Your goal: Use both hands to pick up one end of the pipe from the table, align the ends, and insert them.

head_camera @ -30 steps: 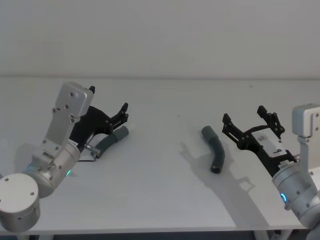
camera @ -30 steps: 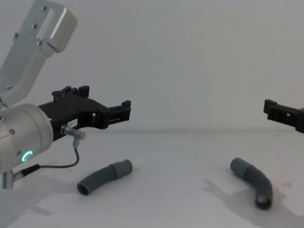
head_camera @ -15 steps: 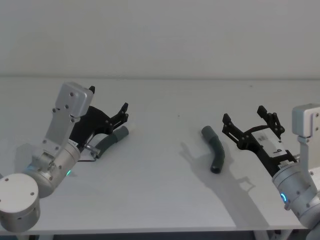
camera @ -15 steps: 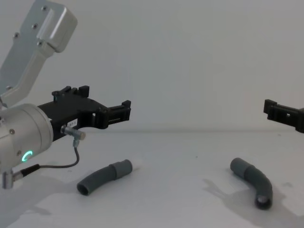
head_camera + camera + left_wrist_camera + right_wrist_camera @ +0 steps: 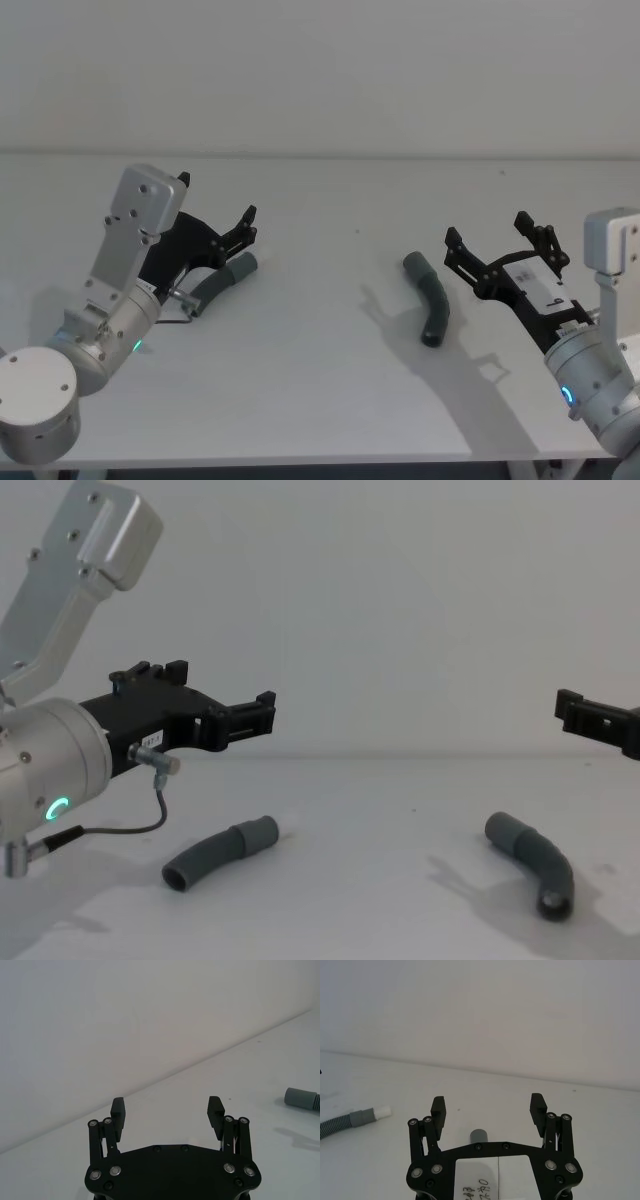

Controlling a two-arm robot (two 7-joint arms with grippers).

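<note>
Table (image 5: 330, 400) and pipe (image 5: 435, 300) unchanged.

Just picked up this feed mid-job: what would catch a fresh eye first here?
Two bent dark grey pipe pieces lie apart on the white table: the left piece on the robot's left, the right piece on its right. An open black gripper hangs by each one, touching neither: the left gripper above the left piece, the right gripper raised just to the right of the right piece.
</note>
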